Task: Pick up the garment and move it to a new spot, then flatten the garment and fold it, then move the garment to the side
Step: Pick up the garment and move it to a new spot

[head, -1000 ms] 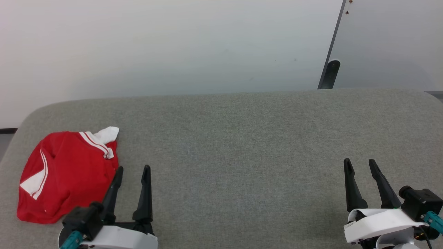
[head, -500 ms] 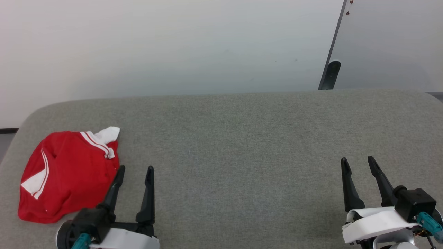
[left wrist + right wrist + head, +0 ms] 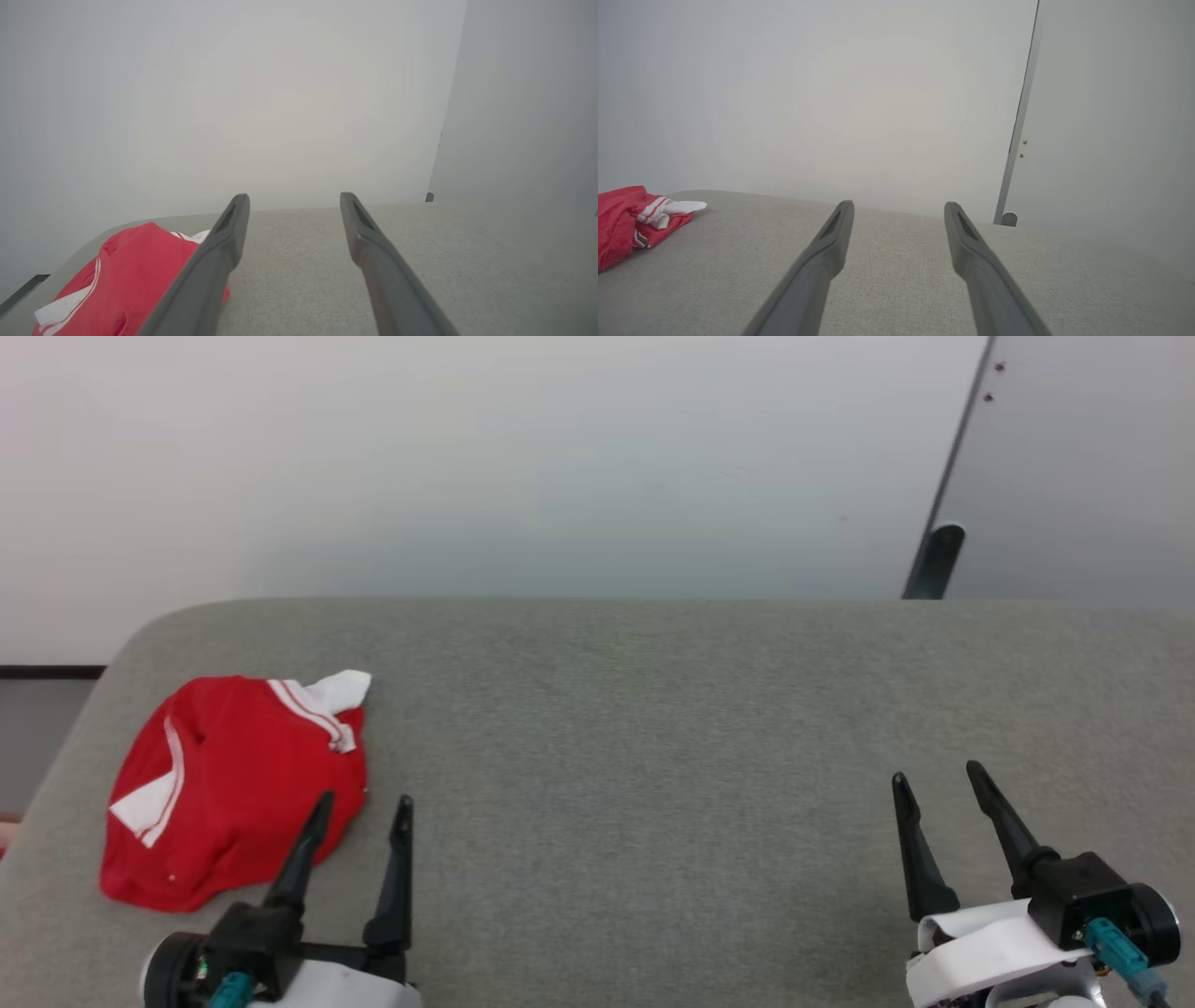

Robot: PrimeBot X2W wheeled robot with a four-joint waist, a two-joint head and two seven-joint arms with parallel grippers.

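Note:
The garment (image 3: 224, 784) lies crumpled at the far left of the grey upholstered surface (image 3: 635, 728), red with white trim and a white sleeve tip at its upper right. My left gripper (image 3: 364, 799) stands open just right of the garment's lower edge, its left finger overlapping the red cloth in the head view, nothing between the fingers. In the left wrist view the garment (image 3: 131, 280) sits left of the open left gripper (image 3: 294, 199). My right gripper (image 3: 934, 775) is open at the lower right, far from the garment (image 3: 626, 224), which the right wrist view catches at its left edge beyond my right gripper (image 3: 899, 207).
A pale wall rises behind the surface. A dark post with a rounded foot (image 3: 934, 560) stands at the back right beside a grey panel (image 3: 1083, 467). The surface's rounded left corner (image 3: 121, 644) is close to the garment.
The whole head picture has shifted right and slightly down, so the camera has turned left. Both grippers stay open; the garment lies as before.

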